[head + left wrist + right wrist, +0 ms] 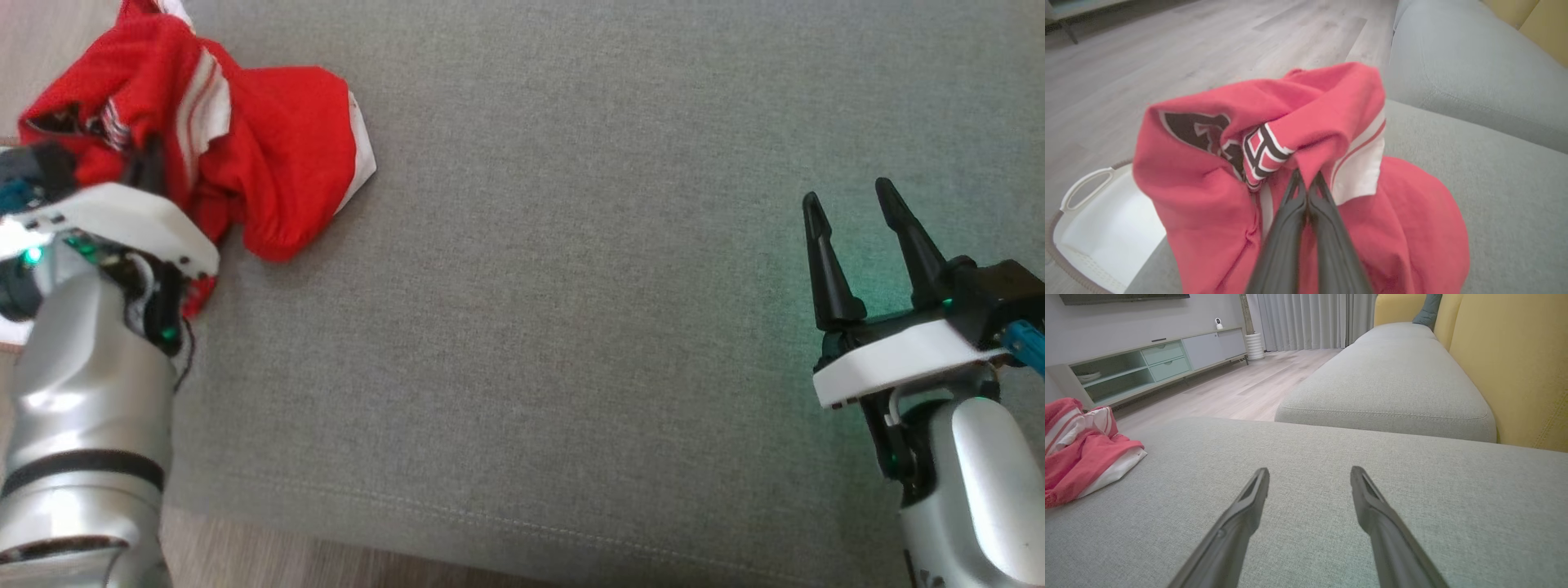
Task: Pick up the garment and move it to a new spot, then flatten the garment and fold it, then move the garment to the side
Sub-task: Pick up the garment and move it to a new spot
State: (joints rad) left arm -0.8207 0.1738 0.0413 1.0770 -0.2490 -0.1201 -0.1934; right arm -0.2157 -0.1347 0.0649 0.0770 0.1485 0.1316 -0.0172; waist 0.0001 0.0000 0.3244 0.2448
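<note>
A crumpled red garment (269,155) with white stripes and a dark print lies bunched at the far left of the grey cushion (571,286). In the left wrist view my left gripper (1306,177) is shut, its fingertips pinching a fold of the garment (1290,134) near the white striped band. From the head view the left wrist sits over the garment's near edge and the fingers are hidden. My right gripper (849,204) stands open at the right, above bare cushion with nothing between its fingers (1257,490). The garment (1081,453) lies far to its left.
A white basket (1102,220) with a handle stands on the wood floor beside the cushion's left edge. A second grey cushion (1392,388) and yellow backrests (1515,367) lie beyond. The cushion's front seam (408,506) runs close to my arms.
</note>
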